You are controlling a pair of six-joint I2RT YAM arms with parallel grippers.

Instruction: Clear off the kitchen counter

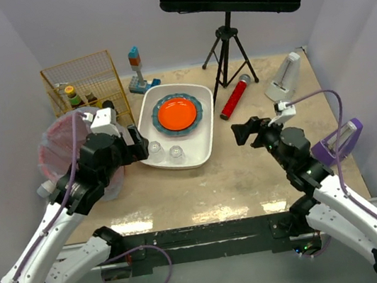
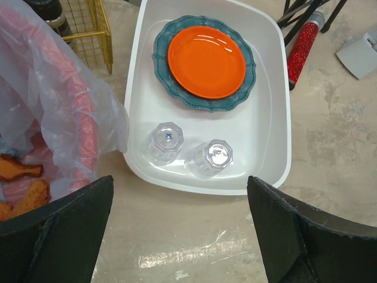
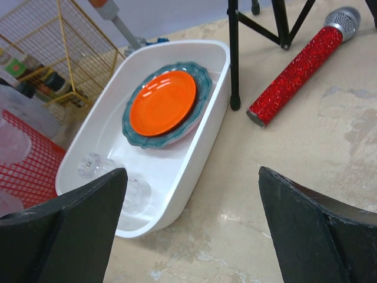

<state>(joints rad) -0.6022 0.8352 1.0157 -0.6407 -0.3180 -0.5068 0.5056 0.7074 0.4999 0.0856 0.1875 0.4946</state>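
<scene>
Left tool [image 2: 179, 227]: gaping wide, gripping nothing, hovering near tub [image 2: 274, 118].
Right tool [image 3: 191, 230]: gaping too, carrying nothing.
Risk: microphone [image 3: 297, 73] rolling across counter [image 3: 306, 177] if nudged.

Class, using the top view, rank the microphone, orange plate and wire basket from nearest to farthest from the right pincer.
1. Microphone, just beyond the right pincer.
2. Orange plate, in the tub, to its left.
3. Wire basket, far-left corner.
</scene>
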